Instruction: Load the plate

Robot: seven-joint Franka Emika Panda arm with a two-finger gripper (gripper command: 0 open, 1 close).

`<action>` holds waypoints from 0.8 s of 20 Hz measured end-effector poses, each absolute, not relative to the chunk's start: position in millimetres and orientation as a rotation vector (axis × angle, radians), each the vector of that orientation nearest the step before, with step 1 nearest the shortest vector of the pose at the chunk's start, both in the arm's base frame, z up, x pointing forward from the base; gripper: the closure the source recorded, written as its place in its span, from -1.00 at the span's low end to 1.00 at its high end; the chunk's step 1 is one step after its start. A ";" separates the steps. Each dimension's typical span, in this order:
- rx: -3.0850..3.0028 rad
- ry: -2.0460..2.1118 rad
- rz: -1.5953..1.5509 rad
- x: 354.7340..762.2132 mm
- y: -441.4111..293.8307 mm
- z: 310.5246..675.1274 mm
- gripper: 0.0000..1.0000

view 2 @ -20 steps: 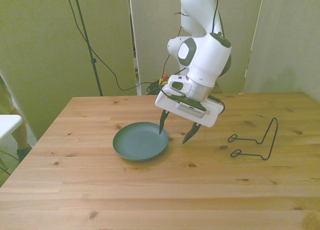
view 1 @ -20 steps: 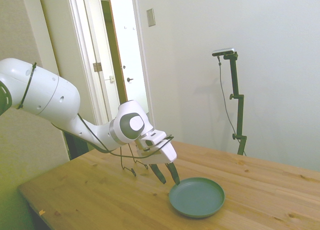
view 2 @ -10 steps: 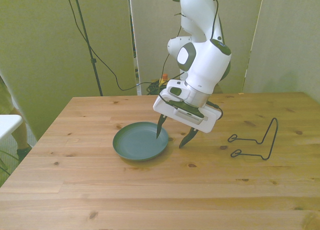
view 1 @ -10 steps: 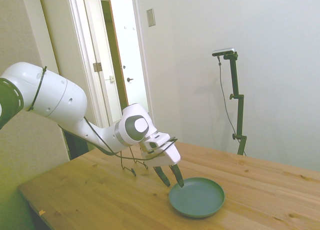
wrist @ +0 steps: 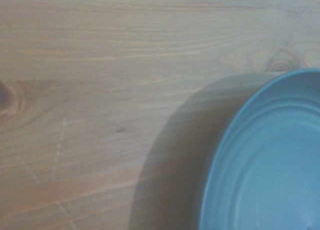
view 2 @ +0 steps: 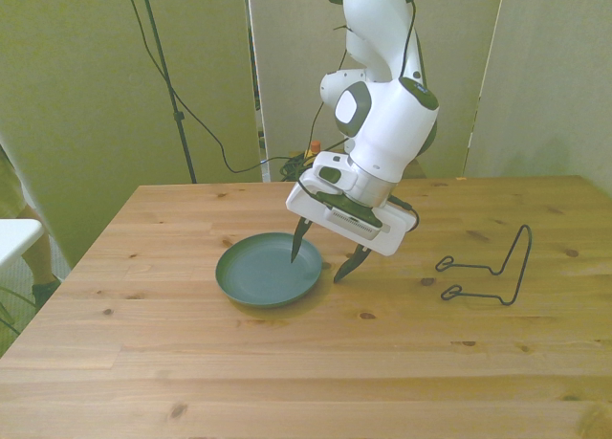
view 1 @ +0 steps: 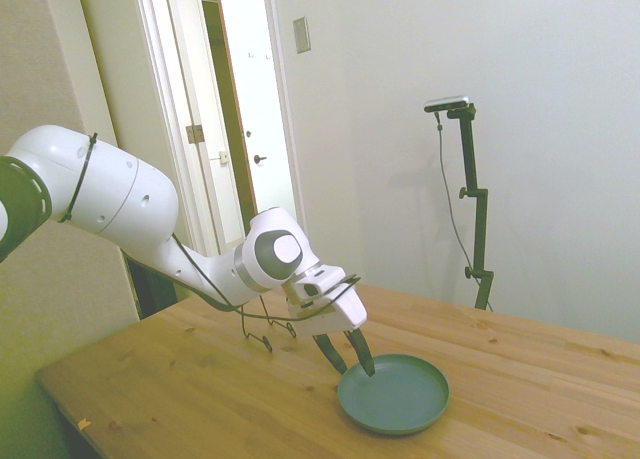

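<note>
On the wooden table (view 2: 191, 362) I see the plate (view 2: 266, 272) lying flat, toward the front view's left. My gripper (view 2: 320, 259) hangs tilted over the plate's rim with its fingers spread wide and holding nothing: one tip is over the plate, the other outside it. A black wire rack (view 2: 488, 272) stands well apart on the front view's right.

From close up, the plate (wrist: 270, 160) ran off the wrist picture's edge with only part of its rim showing, and in the side view the wire rack (view 1: 262, 331) sat partly hidden behind the arm.
</note>
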State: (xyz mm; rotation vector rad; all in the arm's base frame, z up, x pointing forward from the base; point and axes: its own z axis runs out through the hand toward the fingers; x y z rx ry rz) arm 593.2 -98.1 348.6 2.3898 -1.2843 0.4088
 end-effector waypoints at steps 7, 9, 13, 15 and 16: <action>2.388 -1.278 0.403 593.3 -99.6 345.4 1.00; 2.385 -1.281 0.399 593.0 -102.0 344.0 1.00; 2.386 -1.277 0.395 592.9 -102.4 341.3 1.00; 2.389 -1.273 0.393 592.9 -102.2 339.9 1.00; 2.390 -1.272 0.392 593.0 -102.2 339.2 1.00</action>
